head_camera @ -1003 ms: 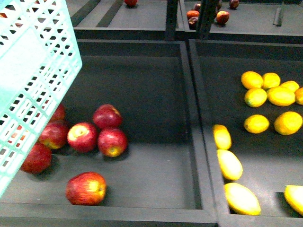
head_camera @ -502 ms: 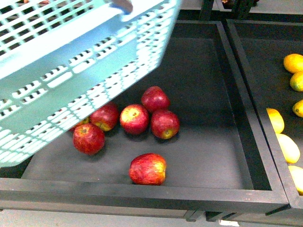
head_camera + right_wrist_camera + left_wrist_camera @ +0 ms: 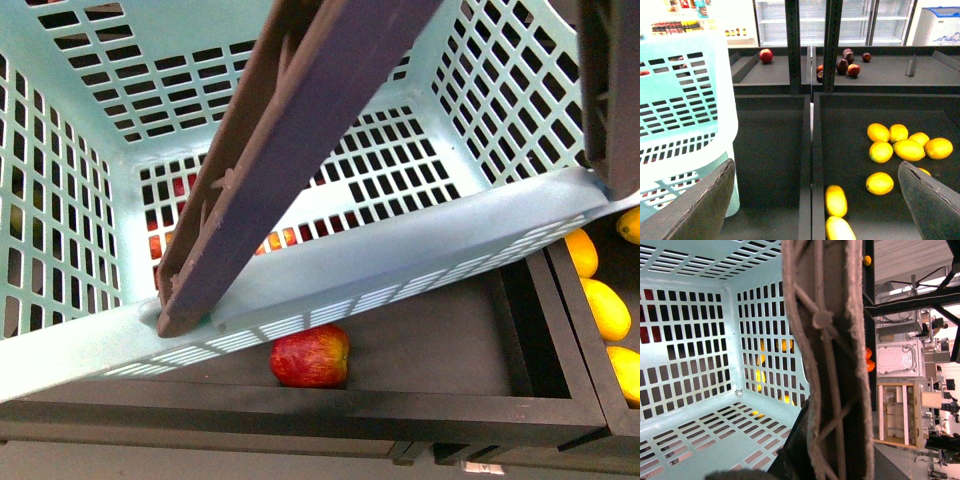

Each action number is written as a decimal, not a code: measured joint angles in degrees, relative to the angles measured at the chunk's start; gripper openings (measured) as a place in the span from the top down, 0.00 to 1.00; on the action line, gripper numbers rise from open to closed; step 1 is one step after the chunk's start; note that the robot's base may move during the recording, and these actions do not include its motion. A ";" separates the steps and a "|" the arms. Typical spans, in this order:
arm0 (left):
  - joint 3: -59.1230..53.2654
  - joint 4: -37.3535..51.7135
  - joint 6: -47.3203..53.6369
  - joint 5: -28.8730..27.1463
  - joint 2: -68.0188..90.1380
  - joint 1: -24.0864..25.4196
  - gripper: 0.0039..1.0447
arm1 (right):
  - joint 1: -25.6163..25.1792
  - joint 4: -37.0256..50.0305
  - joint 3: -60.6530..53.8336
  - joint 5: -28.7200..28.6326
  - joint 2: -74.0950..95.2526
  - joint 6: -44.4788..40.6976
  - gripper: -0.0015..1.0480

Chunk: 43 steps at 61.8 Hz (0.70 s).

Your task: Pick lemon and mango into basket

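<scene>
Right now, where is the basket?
In the front view the basket fills the upper frame, tilted over the apple bin; one red apple shows under its near rim, yellow fruit to its right.

Place: I'm standing in what is looking like a grocery shop, in its fresh-produce aisle.
Bins: dark open display bins are running side by side, with a further row behind, split by upright posts.
Fruit: it is lying loose and sorted by kind, with red apples in the left bin, lemons and longer yellow mangoes in the right one, and darker red fruit in the far row.
Chillers: glass-door fridges are lining the far wall, with a chest freezer sitting at the far right.
Shelf: small packaged goods are showing at the far left.
Carrier: a turquoise shopping basket is hanging over the apple bin.
</scene>
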 joint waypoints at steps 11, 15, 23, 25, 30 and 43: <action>0.04 -0.02 0.57 -0.76 0.00 0.17 0.96 | 0.00 0.00 0.00 -0.02 0.00 0.00 0.08; 0.04 -0.04 0.66 -0.85 0.00 0.20 0.96 | -0.09 -4.83 1.66 1.20 2.03 3.39 0.08; 0.09 -0.15 0.72 -0.68 0.00 0.22 0.96 | -8.50 -14.32 6.86 -7.78 14.91 17.79 0.08; 0.11 -0.15 0.74 -0.52 0.02 0.22 0.96 | -11.52 -12.59 7.32 -10.73 17.99 21.44 0.08; 0.11 -0.17 0.61 -0.33 0.02 0.22 0.96 | -18.49 -4.50 9.27 -14.56 27.76 25.94 0.08; 0.17 -0.17 0.66 -0.74 0.02 0.24 0.96 | -24.15 21.14 20.41 -8.96 66.71 26.73 0.08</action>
